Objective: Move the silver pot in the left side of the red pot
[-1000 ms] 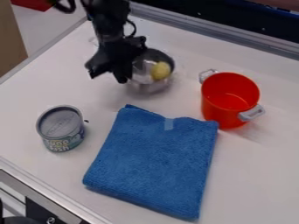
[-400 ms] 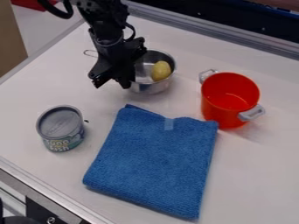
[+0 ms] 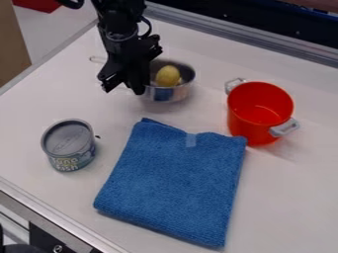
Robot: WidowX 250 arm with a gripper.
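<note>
The black gripper (image 3: 123,87) hangs low at the upper left of the table, its two fingertips close together, so it is nearly shut. Its right finger is against or just in front of the left wall of the silver pot (image 3: 180,93). A yellow, egg-shaped object lies in this pot. The pot's thin handle shows left of the gripper, its middle part hidden behind the black fingers. To the right stands the red pot (image 3: 240,117), upright, with two grey handles and an empty inside.
In front of both pots lies a folded blue cloth (image 3: 173,185). A tin can (image 3: 68,146) stands at the left. Behind the pots, a metal rail (image 3: 244,37) runs along the table's back edge.
The silver pot has shifted slightly left and back. Inside it the yellow object has moved left. The gripper dipped and then rose a little beside the pot, staying nearly shut.
</note>
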